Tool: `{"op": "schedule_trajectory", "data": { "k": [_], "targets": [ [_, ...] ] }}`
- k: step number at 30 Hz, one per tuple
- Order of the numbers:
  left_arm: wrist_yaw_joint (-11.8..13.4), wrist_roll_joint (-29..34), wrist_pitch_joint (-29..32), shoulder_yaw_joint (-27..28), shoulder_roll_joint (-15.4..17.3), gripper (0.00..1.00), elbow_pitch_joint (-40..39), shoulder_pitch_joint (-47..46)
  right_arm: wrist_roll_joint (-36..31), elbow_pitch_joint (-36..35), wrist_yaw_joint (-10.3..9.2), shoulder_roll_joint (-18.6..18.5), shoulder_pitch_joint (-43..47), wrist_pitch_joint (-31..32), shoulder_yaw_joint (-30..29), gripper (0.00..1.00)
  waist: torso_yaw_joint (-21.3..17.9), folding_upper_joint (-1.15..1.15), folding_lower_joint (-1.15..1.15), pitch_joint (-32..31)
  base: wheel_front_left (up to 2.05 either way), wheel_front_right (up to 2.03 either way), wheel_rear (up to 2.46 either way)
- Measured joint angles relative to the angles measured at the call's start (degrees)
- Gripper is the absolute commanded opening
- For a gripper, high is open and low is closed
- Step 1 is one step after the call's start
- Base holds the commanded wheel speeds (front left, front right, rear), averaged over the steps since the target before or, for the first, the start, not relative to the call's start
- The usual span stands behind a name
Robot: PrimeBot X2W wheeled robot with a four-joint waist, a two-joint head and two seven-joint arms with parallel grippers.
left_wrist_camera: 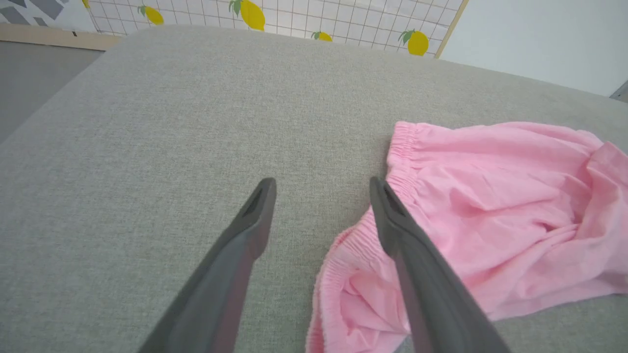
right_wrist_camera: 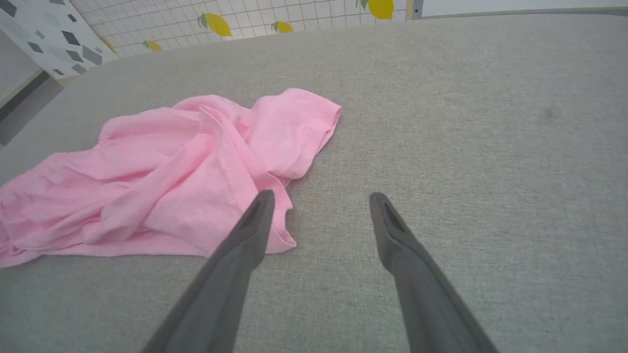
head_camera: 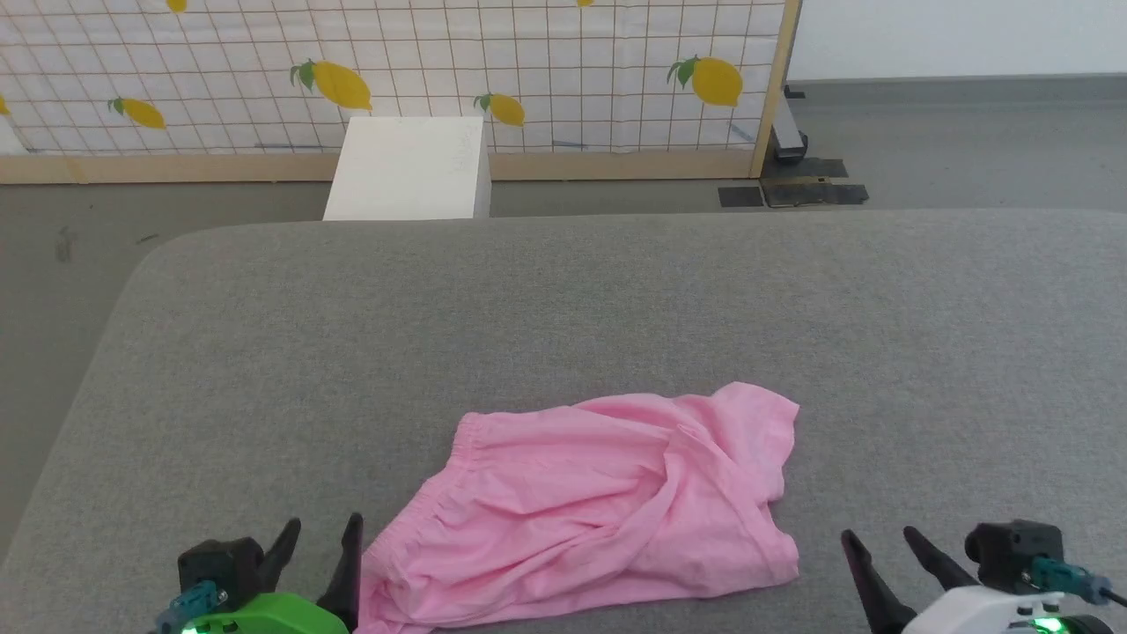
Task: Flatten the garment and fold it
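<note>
The garment [head_camera: 590, 502], wrinkled on grey cushion [head_camera: 563, 299], between left end effector [head_camera: 325, 519] and right end effector [head_camera: 876, 531], both spread apart.

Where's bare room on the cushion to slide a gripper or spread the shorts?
Bare cushion across the whole far half, beyond the shorts. Also free: left of the waistband out to the cushion's edge, and between the shorts' hem and the right gripper. Crowded only by the left gripper, one finger close beside the waistband.

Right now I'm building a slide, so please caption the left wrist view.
Open left gripper poised at the elastic band of the wrinkled pink garment on a gray cushion.
</note>
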Motion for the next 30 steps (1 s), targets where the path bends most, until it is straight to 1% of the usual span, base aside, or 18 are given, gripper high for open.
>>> {"op": "schedule_trajectory", "data": {
  "k": [4, 9, 16, 22, 23, 24, 27, 30],
  "targets": [
    [1.4, 3.8, -4.1, 0.4, -0.2, 1.0, -1.5, -0.7, 2.9, 3.2, 0.0, -1.8, -2.8, 3.1, 2.4, 1.0, 0.8, 0.0, 0.0, -0.1, 0.0, 0.0, 0.0],
    [3.6, 7.7, -6.0, 1.5, -1.6, 1.0, -5.5, -0.9, 7.1, 6.8, 0.0, -5.3, -6.6, 9.0, 6.3, 1.0, 2.2, 0.0, 0.0, -0.1, 0.0, 0.0, 0.0],
    [4.1, 9.8, -6.3, 2.3, -2.5, 1.0, -7.9, -0.9, 11.5, 10.3, 0.0, -8.8, -13.9, 16.2, 11.5, 1.0, 4.5, 0.0, 0.0, 0.7, 0.0, 0.0, 0.0],
    [3.8, 10.2, -6.3, 2.6, -3.6, 1.0, -7.8, -1.0, 14.7, 15.3, 0.0, -10.7, -19.4, 19.6, 15.5, 1.0, 6.2, 0.0, 0.0, 2.0, 0.0, 0.0, 0.0],
    [3.8, 10.2, -6.4, 2.6, -3.7, 1.0, -7.7, -1.0, 15.3, 15.9, 0.0, -10.9, -20.0, 19.7, 16.1, 0.48, 6.5, 0.0, 0.0, 2.1, 0.0, 0.0, 0.0],
    [3.8, 10.2, -6.4, 2.6, -3.8, 1.0, -7.6, -1.0, 15.8, 16.3, 0.0, -11.0, -20.3, 19.7, 16.6, 0.0, 6.7, 0.0, 0.0, 2.2, 0.0, 0.0, 0.0],
    [3.8, 10.3, -6.4, 2.8, -4.0, 1.0, -7.3, -0.9, 17.2, 16.6, 0.0, -11.6, -20.7, 19.6, 17.6, 0.0, 7.1, 0.0, 0.0, 2.5, 0.0, 0.0, 0.0],
    [3.8, 10.3, -6.4, 3.2, -4.1, 1.0, -7.0, -0.9, 18.0, 15.3, 0.0, -12.5, -20.7, 19.1, 18.1, 0.0, 7.0, 0.0, 0.0, 2.5, 0.0, 0.0, 0.0]
  ]
}}
